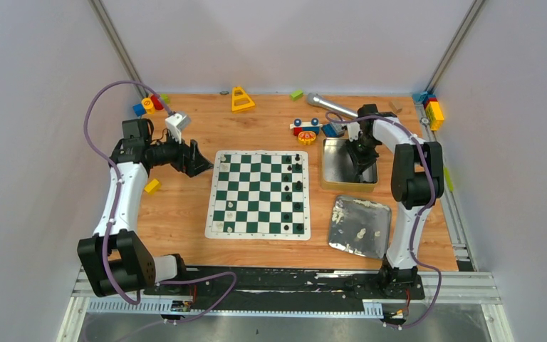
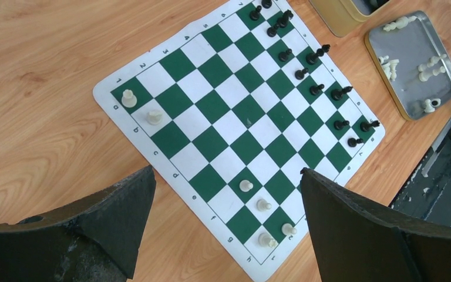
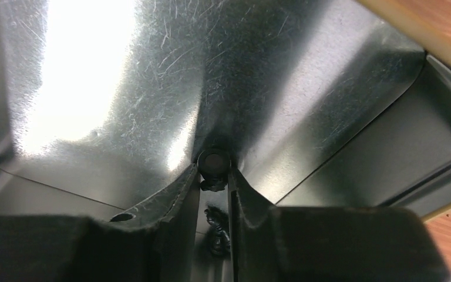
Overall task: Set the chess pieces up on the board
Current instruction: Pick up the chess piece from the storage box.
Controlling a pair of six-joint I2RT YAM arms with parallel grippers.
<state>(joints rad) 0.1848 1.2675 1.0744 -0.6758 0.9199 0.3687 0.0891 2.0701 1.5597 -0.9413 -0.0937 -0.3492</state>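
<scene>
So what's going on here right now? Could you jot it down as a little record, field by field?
Left claw: open, empty, hovering beside the board
Right claw: down inside the deep tin, pinching a black piece
On the board: black pieces along one side, six white pieces along the opposite side
Flat tin: loose white pieces lying in it
Job status: unfinished, many squares unfilled

I see the wooden tabletop (image 1: 178, 206) carrying the board (image 1: 256, 193), a tin (image 1: 325, 165), a flat tray (image 1: 347, 212) and scattered toy blocks (image 1: 241, 100).
</scene>
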